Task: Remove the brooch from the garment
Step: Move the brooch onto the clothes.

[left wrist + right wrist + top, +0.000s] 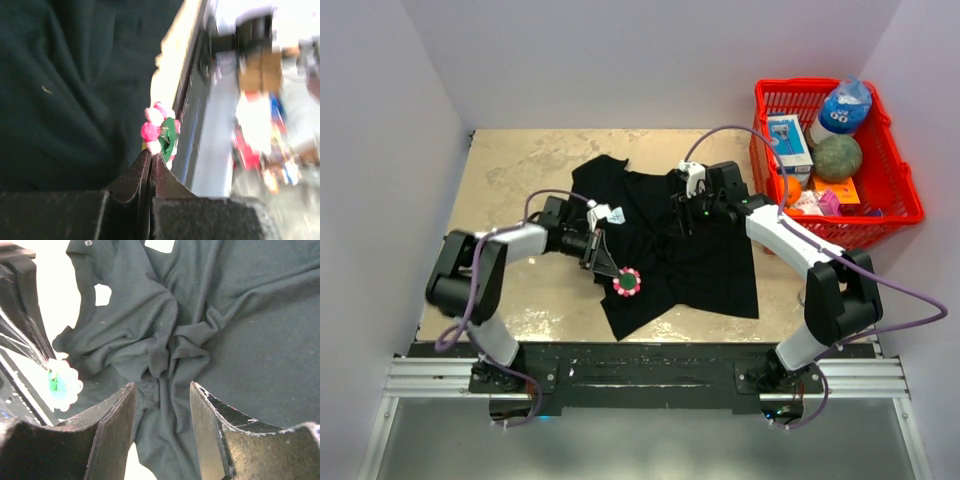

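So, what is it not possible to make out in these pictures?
Brooch pin, left wrist view: hidden behind its beads and the left gripper.
Brooch colours, right wrist view: washed out by glare.
Right gripper fingertips, top external view: black against the black garment.
Background, left wrist view: blurred.

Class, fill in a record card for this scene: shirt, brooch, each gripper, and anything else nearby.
Shirt: black, crumpled on the table
Brooch: at the shirt's near edge, pinched
Left gripper: shut on brooch
Right gripper: open, hovering above the shirt
Also there: red basket, far right, holding assorted items
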`<state>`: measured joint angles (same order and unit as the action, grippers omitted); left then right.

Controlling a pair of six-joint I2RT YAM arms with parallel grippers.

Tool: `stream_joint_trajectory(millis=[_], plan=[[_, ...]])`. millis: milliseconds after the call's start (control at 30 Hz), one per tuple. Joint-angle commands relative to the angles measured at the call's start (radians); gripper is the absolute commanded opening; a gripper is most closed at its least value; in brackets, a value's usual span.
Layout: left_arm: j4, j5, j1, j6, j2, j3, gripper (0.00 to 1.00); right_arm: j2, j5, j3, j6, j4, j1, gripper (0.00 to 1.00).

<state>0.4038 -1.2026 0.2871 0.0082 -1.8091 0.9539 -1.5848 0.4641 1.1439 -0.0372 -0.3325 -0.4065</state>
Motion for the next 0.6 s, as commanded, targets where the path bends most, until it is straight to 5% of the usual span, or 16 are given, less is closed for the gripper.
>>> stream_joint_trajectory(millis=[0, 33, 100, 200, 333, 367, 467, 567], plan=[[-0.805, 0.230, -0.022, -0.774, 0.134, -0.197, 0.00, -0.015, 0.025, -0.024, -0.072, 0.038, 0.001, 0.51], [-1.037, 0.260, -0.019, -0.871, 0.143, -0.308, 0.00, -0.014, 0.036, -0.035, -0.096, 0.044, 0.001, 0.51], [-1.222, 0.385, 0.010, -1.063, 0.153, -0.398, 0.00, -0.011, 0.039, -0.064, -0.119, 0.058, 0.000, 0.51], [-1.258, 0.566, 0.075, -1.194, 0.143, -0.486, 0.00, -0.010, 0.051, -0.090, -0.150, 0.059, -0.002, 0.51], [-1.200, 0.629, 0.164, -1.229, 0.133, -0.549, 0.00, -0.014, 0.074, -0.110, -0.153, 0.055, -0.006, 0.50], [-1.177, 0.641, 0.168, -1.235, 0.123, -0.560, 0.23, -0.017, 0.079, -0.111, -0.152, 0.062, -0.015, 0.50], [-1.048, 0.644, 0.138, -1.168, 0.157, -0.569, 0.52, -0.017, 0.071, -0.108, -0.135, 0.075, -0.058, 0.49], [-0.796, 0.621, 0.109, -0.925, 0.246, -0.462, 0.56, -0.015, 0.042, -0.099, -0.125, 0.073, -0.098, 0.43]])
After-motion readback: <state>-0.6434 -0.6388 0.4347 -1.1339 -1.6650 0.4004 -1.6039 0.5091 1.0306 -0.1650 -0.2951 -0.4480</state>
